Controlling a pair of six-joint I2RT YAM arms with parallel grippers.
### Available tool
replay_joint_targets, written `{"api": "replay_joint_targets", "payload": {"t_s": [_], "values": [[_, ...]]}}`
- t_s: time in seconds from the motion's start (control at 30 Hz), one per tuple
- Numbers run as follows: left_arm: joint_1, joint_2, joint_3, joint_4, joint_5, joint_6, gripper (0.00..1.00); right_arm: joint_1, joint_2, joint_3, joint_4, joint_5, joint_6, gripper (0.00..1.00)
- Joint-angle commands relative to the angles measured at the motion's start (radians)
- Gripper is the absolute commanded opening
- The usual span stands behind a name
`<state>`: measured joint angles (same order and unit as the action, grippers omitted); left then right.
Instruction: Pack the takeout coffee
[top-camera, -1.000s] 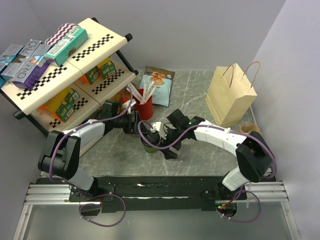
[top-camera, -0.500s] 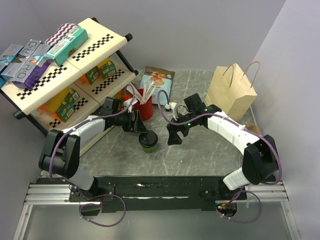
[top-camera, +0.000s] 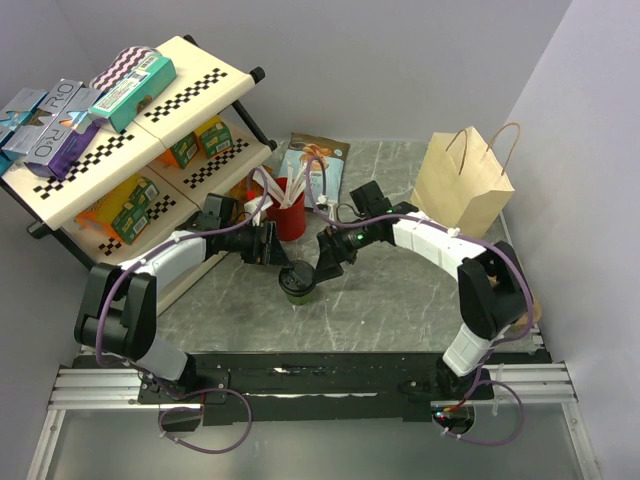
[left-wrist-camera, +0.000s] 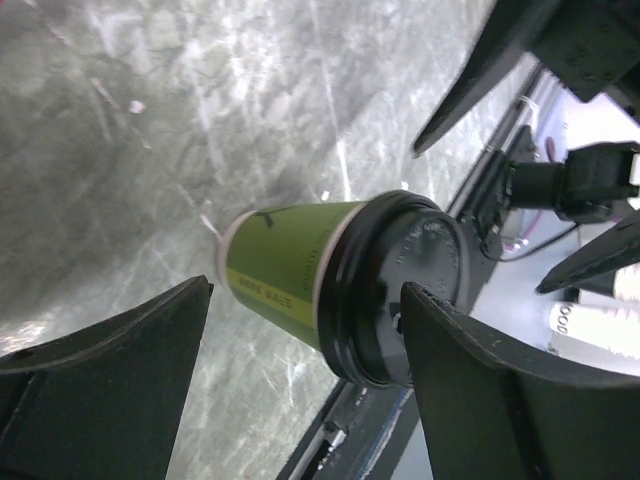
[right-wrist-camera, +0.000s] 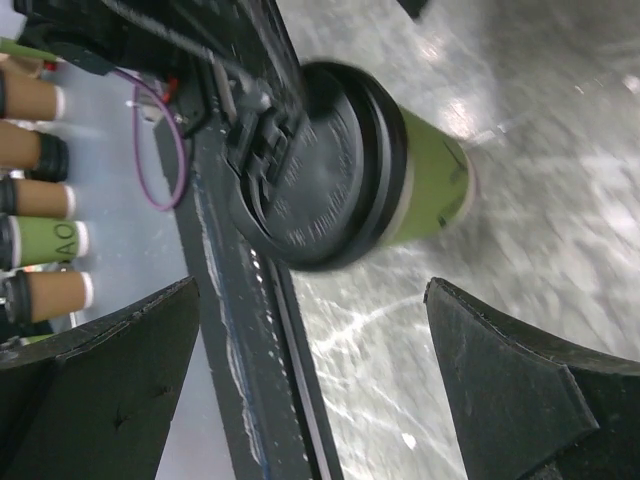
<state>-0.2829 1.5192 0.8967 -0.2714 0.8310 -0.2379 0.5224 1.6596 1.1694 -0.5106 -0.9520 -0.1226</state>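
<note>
Red cup (top-camera: 291, 219) (near) behind coffee (top-camera: 297, 281)

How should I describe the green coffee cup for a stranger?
On the grey marble table, look just in front of the red cup with white stirrers. The small dark-green paper cup stands there; only it has a black plastic lid.

The top camera is high up behind the 2 arms. It looks down on the whole table (top-camera: 400, 300), with the arm bases at the bottom of its picture. The left wrist camera rides on the left gripper (left-wrist-camera: 305, 288) and peeks out between its 2 fingers (left-wrist-camera: 100, 390), very near the green cup (left-wrist-camera: 280, 275). The right wrist camera rides on the right gripper (right-wrist-camera: 310, 285) and looks from the other side, just as near. All 3 views share the green cup and the table by it.
</note>
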Motion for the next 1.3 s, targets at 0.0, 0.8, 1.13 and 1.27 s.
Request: {"api": "replay_joint_targets", "payload": {"t_s": [0.0, 0.8, 1.13, 1.27], "values": [[0.004, -0.034, 0.01, 0.023, 0.086, -0.001, 0.82, 0.047, 0.048, 0.085, 0.05, -0.059, 0.049, 1.0], [0.011, 0.071, -0.021, 0.078, 0.011, -0.054, 0.74, 0.06, 0.203, 0.036, 0.107, -0.08, 0.081, 0.84], [0.017, 0.127, -0.064, 0.081, -0.001, -0.054, 0.69, 0.074, 0.195, -0.063, 0.159, 0.125, 0.078, 0.73], [0.017, 0.133, -0.085, 0.09, -0.012, -0.058, 0.68, 0.113, 0.18, -0.091, 0.172, 0.269, 0.064, 0.72]]}}
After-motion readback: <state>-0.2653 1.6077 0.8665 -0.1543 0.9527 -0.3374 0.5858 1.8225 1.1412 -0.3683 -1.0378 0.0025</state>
